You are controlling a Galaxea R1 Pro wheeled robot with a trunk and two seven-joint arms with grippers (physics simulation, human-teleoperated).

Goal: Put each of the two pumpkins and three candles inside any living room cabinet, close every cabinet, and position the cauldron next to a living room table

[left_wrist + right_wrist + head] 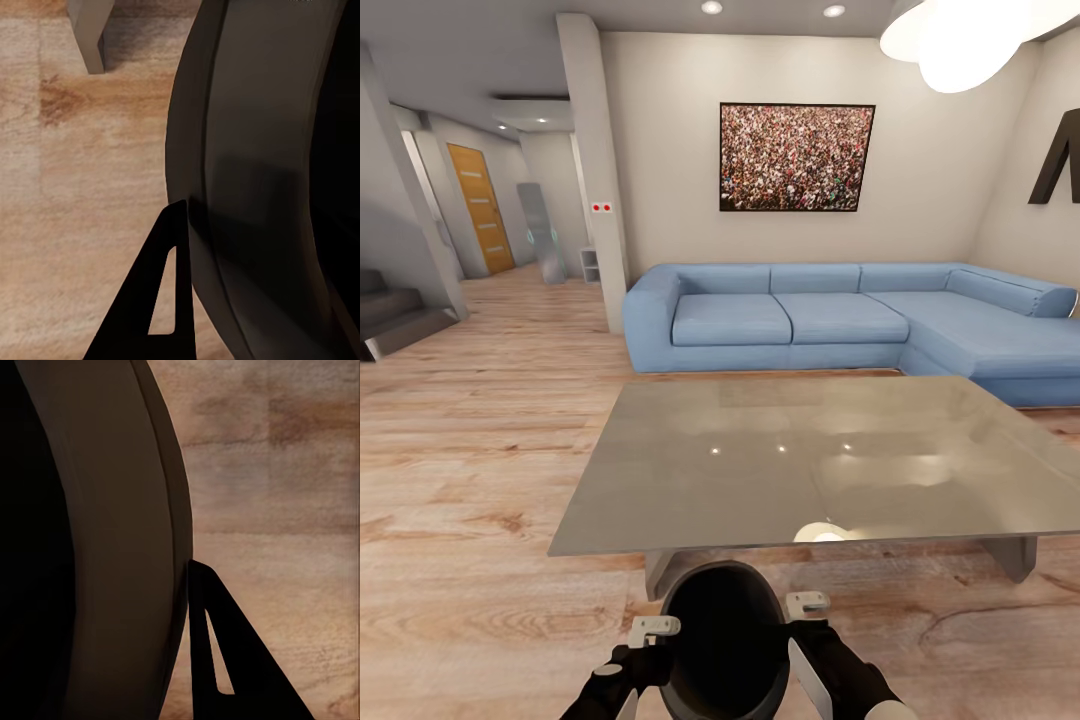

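Observation:
The cauldron (725,640), a dark round pot with a black hollow, hangs low in front of me, just short of the near edge of the grey glass-topped table (790,450). My left gripper (650,640) clamps its left rim and my right gripper (810,625) its right rim. In the left wrist view one black finger (169,300) lies against the outside of the cauldron wall (255,187). The right wrist view shows the same, a finger (217,660) against the cauldron (97,547). The inner fingers are hidden. The pumpkins, candles and cabinet are out of view.
A blue corner sofa (840,320) stands behind the table against the far wall. A table leg (90,34) rests on the wooden floor (470,470) close to the cauldron. Stairs (390,310) and a hallway with an orange door (480,205) lie at the left.

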